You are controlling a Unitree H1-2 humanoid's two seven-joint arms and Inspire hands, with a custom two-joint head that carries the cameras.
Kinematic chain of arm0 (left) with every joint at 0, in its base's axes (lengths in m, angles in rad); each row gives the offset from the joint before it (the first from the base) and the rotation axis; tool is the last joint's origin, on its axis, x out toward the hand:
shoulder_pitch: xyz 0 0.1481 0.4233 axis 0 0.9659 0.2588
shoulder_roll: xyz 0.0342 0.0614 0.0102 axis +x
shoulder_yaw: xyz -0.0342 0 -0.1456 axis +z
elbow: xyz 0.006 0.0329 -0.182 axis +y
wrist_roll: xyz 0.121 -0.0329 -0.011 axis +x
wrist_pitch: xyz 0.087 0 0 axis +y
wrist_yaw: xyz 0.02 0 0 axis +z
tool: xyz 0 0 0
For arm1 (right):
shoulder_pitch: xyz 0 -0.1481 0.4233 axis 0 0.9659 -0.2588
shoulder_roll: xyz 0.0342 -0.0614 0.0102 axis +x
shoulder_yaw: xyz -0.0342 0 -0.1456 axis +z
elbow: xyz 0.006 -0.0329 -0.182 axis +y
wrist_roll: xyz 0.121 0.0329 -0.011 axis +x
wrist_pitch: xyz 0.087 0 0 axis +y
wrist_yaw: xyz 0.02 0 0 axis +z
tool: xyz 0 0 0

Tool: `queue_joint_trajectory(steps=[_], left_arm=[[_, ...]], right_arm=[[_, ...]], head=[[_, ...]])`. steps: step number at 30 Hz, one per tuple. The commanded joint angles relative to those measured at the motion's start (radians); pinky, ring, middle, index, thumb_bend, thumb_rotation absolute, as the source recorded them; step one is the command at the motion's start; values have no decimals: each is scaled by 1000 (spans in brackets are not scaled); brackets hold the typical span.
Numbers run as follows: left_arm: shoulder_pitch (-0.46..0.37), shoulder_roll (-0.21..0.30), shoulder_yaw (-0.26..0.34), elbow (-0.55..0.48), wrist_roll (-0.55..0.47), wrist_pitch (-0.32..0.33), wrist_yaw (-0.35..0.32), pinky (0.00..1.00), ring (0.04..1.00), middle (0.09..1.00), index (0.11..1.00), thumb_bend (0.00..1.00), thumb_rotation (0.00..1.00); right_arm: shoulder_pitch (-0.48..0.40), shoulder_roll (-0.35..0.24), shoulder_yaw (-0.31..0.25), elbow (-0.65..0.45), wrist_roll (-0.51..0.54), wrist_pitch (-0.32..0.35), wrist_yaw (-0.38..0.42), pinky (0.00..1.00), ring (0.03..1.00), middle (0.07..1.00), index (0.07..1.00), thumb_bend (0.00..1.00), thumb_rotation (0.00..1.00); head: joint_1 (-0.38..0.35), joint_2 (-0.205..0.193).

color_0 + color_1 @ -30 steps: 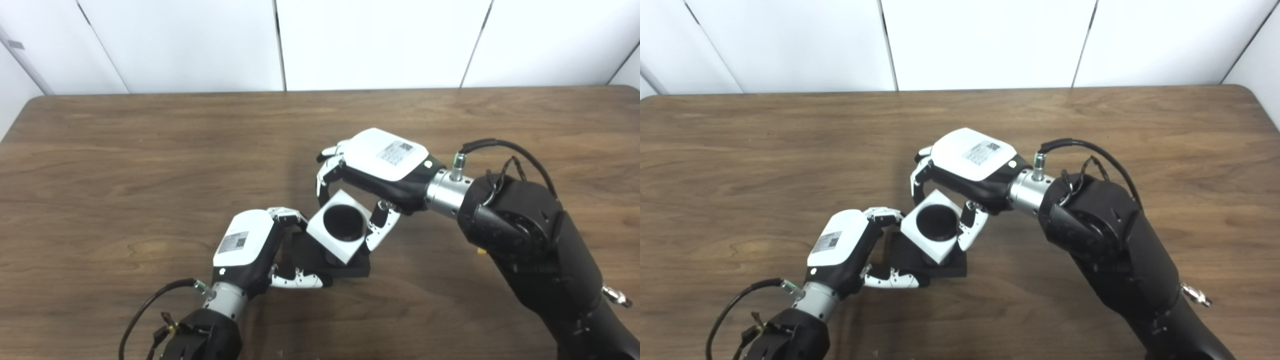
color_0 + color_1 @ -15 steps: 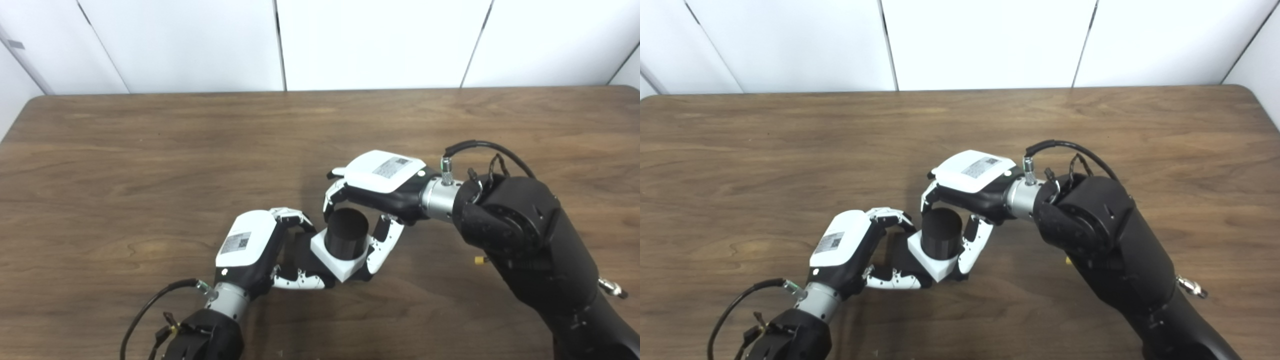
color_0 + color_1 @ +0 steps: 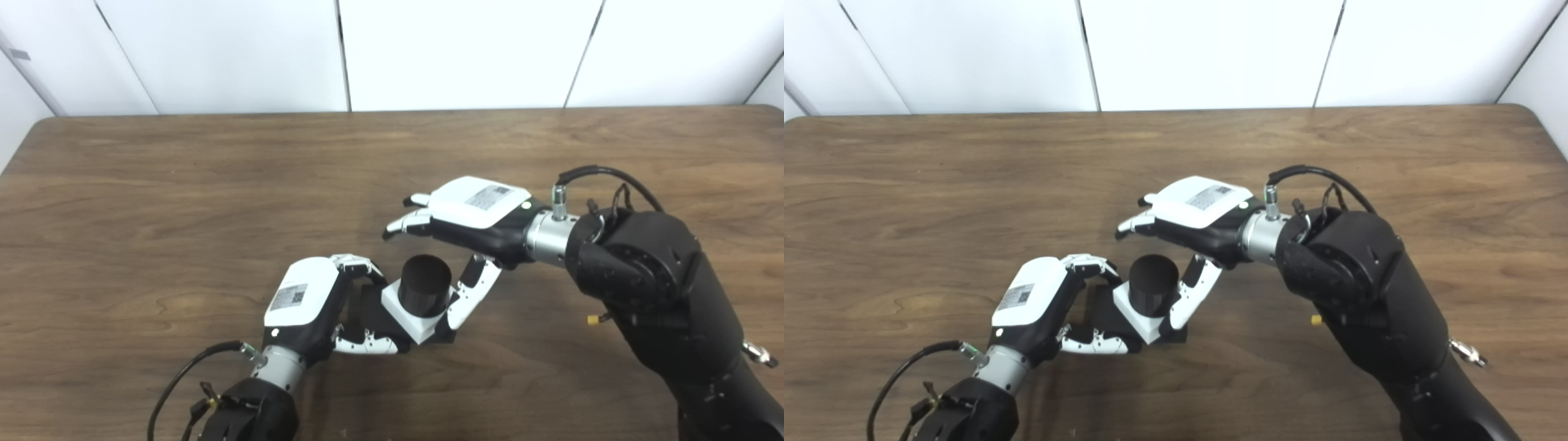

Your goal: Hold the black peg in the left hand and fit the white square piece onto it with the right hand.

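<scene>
The black peg [image 3: 424, 284] stood upright through the white square piece [image 3: 409, 312], which sat low around it on the peg's dark base. The left hand [image 3: 312, 304] was closed on that base from nine o'clock. The right hand [image 3: 468, 217], at one o'clock above the peg, was spread, its thumb [image 3: 470, 293] just beside the piece. All rested on the wooden table [image 3: 153, 202].

Labels: none legible.
Small grey sticker with a code-like square on back of left hand [image 3: 301, 297], same kind on back of right hand [image 3: 474, 210]; print too small and blurred to read. No other text, numbers or brands readable.
</scene>
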Motion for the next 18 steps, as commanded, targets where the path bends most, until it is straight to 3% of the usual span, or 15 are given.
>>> queue_joint_trajectory(steps=[1,5,11,13,18], left_arm=[[-5,0,-8,3,-17,3,-26,738,820,754,488,506,46],[-2,-1,-1,0,-32,3,-22,735,811,750,490,505,49],[-9,16,-3,-3,43,4,-28,724,788,739,496,509,78],[-13,26,-1,-4,45,-3,-35,732,792,751,645,717,257],[-30,71,-2,-17,68,-15,-101,792,838,826,807,915,462]], right_arm=[[-45,-6,-32,-32,21,1,-42,958,987,902,933,1000,538],[-36,-16,-69,-41,52,13,-63,962,998,904,964,1000,557],[-1,-28,-112,-40,76,44,-94,957,998,911,984,1000,581],[9,-34,-116,-41,73,43,-106,951,995,905,985,988,602],[27,-44,-123,-36,64,35,-134,937,988,891,977,939,636]], head=[[1,0],[1,0],[-3,-10],[-1,-10],[1,-13]])
